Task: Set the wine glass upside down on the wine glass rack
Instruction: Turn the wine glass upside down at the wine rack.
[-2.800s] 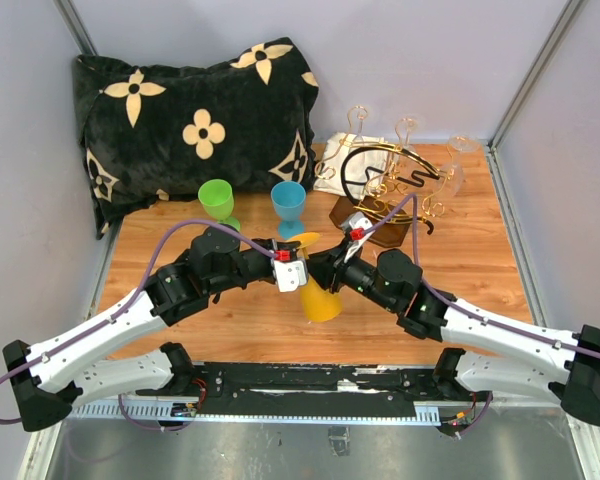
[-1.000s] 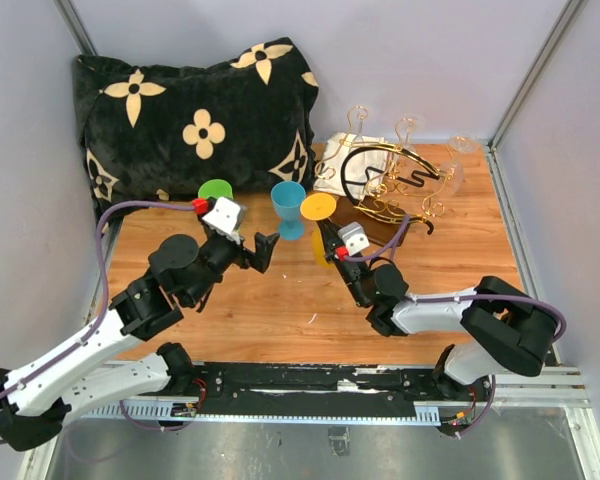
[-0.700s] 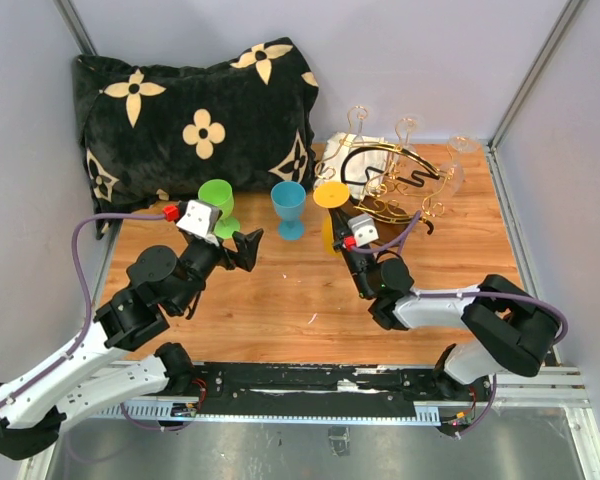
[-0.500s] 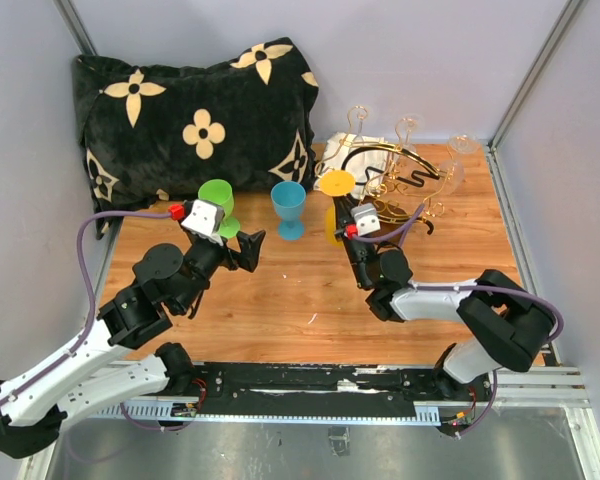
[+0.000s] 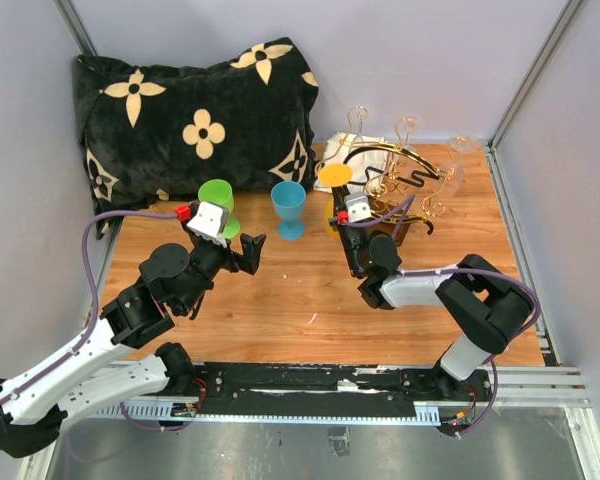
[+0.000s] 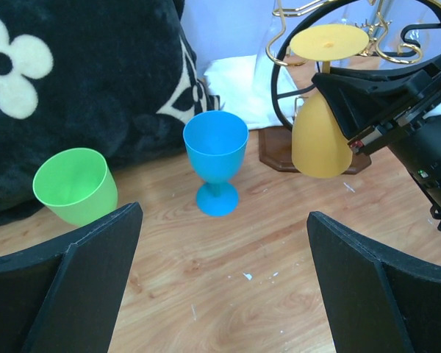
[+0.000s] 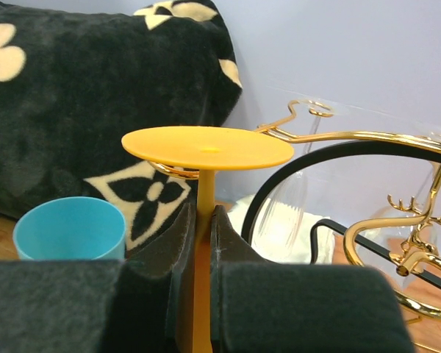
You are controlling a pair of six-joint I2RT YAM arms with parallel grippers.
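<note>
Over the left part of the wooden table (image 5: 280, 300), the left gripper (image 6: 220, 294) hung with its jaws spread wide and nothing between them, facing a green cup (image 6: 73, 185) and a blue goblet (image 6: 215, 147) standing upright.

Farther in and to the right, the right gripper (image 7: 203, 243) was clamped tight on the stem of the yellow wine glass (image 7: 206, 147). It held the glass upside down in the air, just in front of the near left side of the wine glass rack (image 5: 400, 180).

The likely trouble was the wide foot striking a gold rail or the black ring instead of sliding over a slot. That could nudge the light stand or twist the thin stem in the grip. Clear glasses (image 5: 450, 165) already hung on the rack and could be knocked. Whether the foot was touching the wire could not be told.

The glass was opaque, matte yellow and looked like plastic. Its flat round foot was on top and level, above a slim stem and a tapered bowl opening downward.

Behind it the rack showed gold wire with curled ends, a black oval ring and a dark wooden base. A black pillow (image 5: 190, 110) with cream flower shapes lay against the far left wall.
</note>
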